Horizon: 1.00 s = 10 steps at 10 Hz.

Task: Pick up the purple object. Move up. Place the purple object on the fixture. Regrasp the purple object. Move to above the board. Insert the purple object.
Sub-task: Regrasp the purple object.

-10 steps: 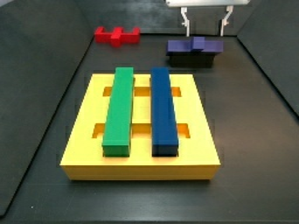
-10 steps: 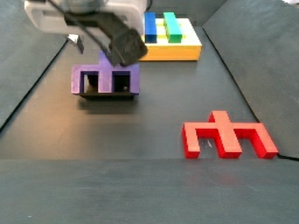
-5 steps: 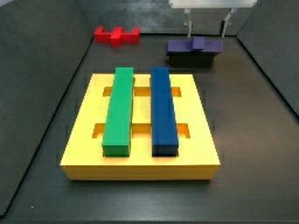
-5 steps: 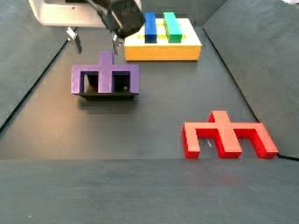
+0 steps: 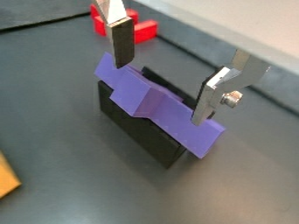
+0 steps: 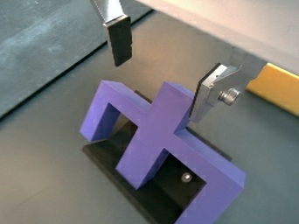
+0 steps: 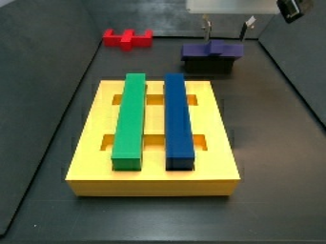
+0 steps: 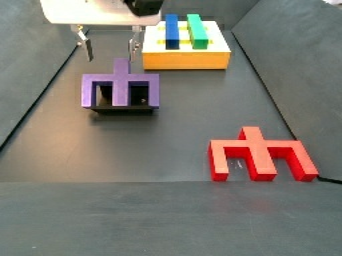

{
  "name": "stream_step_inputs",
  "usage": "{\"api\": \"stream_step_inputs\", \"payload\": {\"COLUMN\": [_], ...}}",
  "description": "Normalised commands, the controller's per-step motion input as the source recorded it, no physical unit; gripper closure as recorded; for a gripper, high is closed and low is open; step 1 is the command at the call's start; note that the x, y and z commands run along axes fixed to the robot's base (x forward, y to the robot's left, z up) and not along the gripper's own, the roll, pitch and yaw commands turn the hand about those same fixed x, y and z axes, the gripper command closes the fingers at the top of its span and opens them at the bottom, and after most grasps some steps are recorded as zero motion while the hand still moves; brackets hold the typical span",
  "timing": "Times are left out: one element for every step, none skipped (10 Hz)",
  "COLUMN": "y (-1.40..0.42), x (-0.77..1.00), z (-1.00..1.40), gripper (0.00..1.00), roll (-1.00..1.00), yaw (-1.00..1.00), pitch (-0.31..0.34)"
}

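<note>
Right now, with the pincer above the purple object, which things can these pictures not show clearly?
- The fixture: in both wrist views the purple object covers most of it.
- The pincer: its body is cut off by the top edge in both side views; open and empty.
- The red block: a finger hides part of it in a wrist view.
- The board: only a corner shows in a wrist view.

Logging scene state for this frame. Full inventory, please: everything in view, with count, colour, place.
purple object: 1, purple-violet, resting on the fixture, free of the gripper
fixture: 1, black, on the floor beyond the board's far end in that side view
board: 1, yellow, slotted, flat on the floor
green bar: 1, green, lying lengthwise on the board
blue bar: 1, blue, on the board beside the green bar
red block: 1, red, on the floor apart from the rest
gripper: 1, silver fingers, open, above the purple object, holding nothing
</note>
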Motion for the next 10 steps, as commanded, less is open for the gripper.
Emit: {"api": "stream_step_inputs", "payload": {"y": [-0.10,-0.11,-0.14,-0.18,-0.19,-0.15,-0.12,-0.14,-0.13,-0.13], "x": [0.00,-0.08,-0.18,-0.11,-0.01,-0.04,-0.02,0.00,0.00,0.00], "z": [0.00,0.00,0.00,0.00,0.00,0.00,-0.10,-0.05,0.00,-0.08], "gripper": [0.00,0.00,0.00,0.00,0.00,0.00,0.00,0.00,0.00,0.00], "roll": [1.00,1.00,1.00,1.00,1.00,0.98,0.87,1.00,1.00,0.94], "yaw": [0.01,0.03,0.09,0.13,0.14,0.10,0.06,0.04,0.05,0.10], "pitch": [0.000,-0.014,-0.057,-0.060,-0.031,-0.069,-0.086,-0.071,-0.037,-0.017]}}
